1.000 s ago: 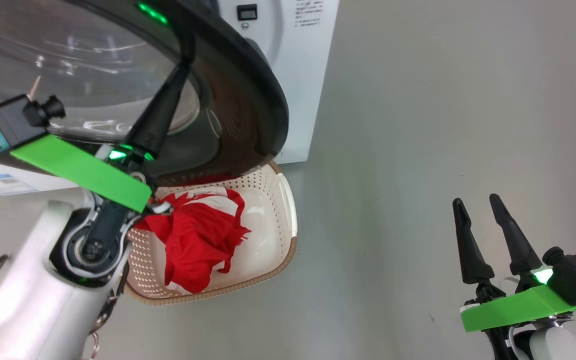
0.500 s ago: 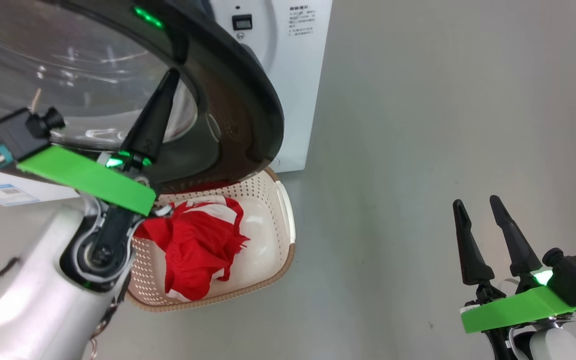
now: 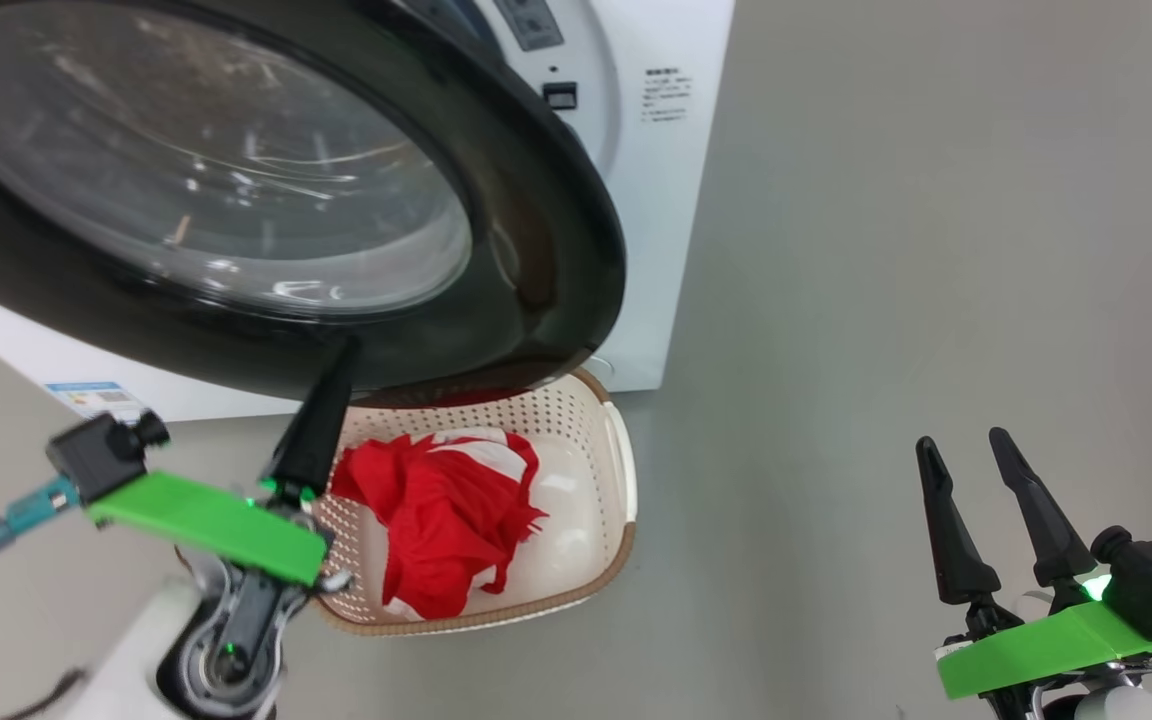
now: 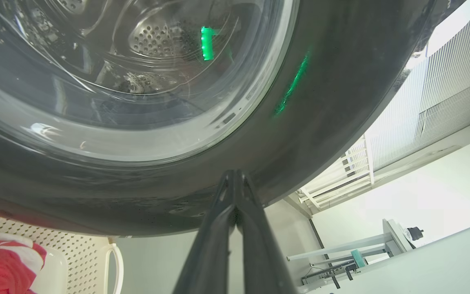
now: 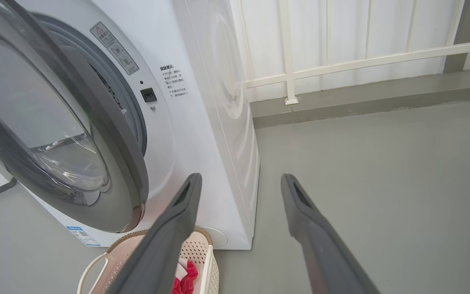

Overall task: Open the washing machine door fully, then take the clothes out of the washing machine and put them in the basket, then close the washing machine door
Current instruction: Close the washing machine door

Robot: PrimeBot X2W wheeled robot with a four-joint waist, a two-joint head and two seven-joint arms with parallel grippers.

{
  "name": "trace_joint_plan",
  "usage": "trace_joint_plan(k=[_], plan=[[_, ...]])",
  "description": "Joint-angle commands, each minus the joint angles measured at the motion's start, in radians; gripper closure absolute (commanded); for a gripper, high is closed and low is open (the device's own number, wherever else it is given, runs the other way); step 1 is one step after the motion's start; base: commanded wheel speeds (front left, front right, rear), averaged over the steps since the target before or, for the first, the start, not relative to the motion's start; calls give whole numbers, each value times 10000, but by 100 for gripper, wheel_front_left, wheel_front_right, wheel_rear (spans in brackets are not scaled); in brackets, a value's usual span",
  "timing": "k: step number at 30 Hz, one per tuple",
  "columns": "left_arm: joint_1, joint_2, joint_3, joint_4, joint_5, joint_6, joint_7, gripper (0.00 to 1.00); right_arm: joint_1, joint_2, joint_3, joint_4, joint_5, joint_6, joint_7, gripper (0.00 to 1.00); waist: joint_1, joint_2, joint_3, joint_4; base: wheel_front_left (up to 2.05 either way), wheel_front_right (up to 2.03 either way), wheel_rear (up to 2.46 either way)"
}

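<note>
Draws clenched, empty left gripper back from the lower black rim of the washing machine door, ajar from the washing machine; holds right gripper splayed, empty, well apart over grey floor; has red-and-white clothes heaped in the basket beneath the door.

The washing machine door, above the left gripper, had a glossy black rim and clear glass. The washing machine was white. The basket, right of those black fingers, was cream, dot-perforated and brown-rimmed. The clothes were red with white panels. The floor was plain grey.
</note>
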Motion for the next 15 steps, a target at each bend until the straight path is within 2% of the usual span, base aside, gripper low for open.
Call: trace_joint_plan(k=[1,3,15], plan=[[75,284,378,-139,169,-67,-116,95,40,-130,238,-234,-113,63,-65,0,0,0,-264,275,0,0,0],[359,248,458,-74,342,-67,-126,85,124,-150,222,-228,-112,63,-65,0,0,0,-366,404,0,0,0],[2054,-59,1508,-2,1509,-67,-134,55,624,-229,76,-246,-80,63,-65,0,0,0,-858,925,0,0,0]])
